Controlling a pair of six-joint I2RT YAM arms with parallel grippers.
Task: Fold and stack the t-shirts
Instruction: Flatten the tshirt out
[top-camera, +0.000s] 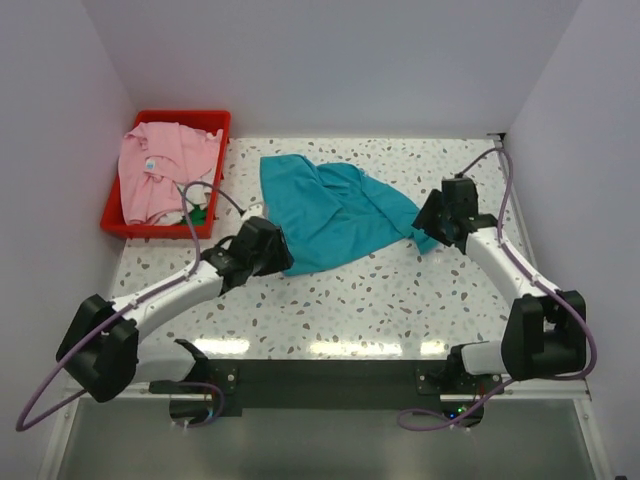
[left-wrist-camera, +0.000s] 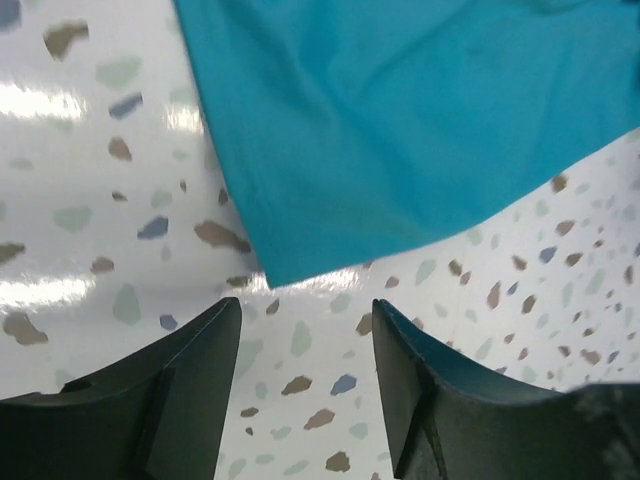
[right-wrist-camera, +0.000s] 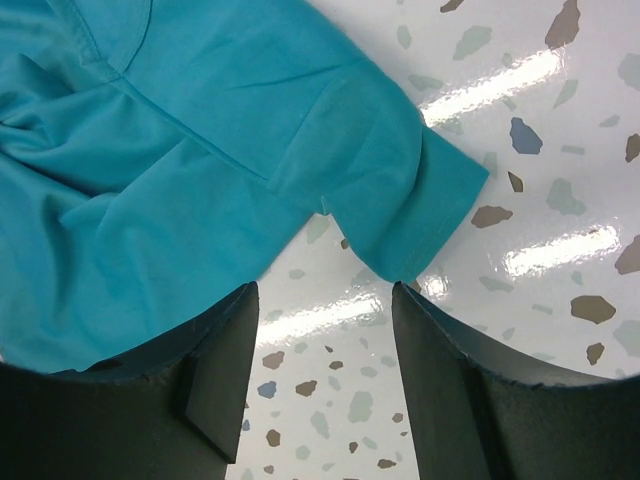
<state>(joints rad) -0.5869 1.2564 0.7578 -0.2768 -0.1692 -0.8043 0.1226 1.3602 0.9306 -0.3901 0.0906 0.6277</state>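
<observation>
At the far left corner of the tabletop (top-camera: 350, 300) sits the red bin (top-camera: 112, 226). The pink shirt (top-camera: 160, 165) lies in it in a heap, not folded yet.

Next comes the left arm (top-camera: 170, 295). Its left jaws are open, about half way, and hold nothing. They hang low over the tabletop, just beside the near left corner of the teal shirt (top-camera: 330, 215). In the left wrist view the tip of that corner lies just past the gap, not in it.

The teal shirt lies in the middle of the tabletop. Its left part is quite flat. Its right part is bunched and creased.

The right arm (top-camera: 500, 260) is at the shirt's right end. The right jaws are open too, with nothing in them. A sleeve (right-wrist-camera: 400, 190) ends just in front of the gap.

I think the step in hand is spreading the teal shirt flat so it can be folded. Next, each arm likely needs to go down, pinch its own bit of cloth and pull gently to smooth the creases. The pink shirt comes after that.
</observation>
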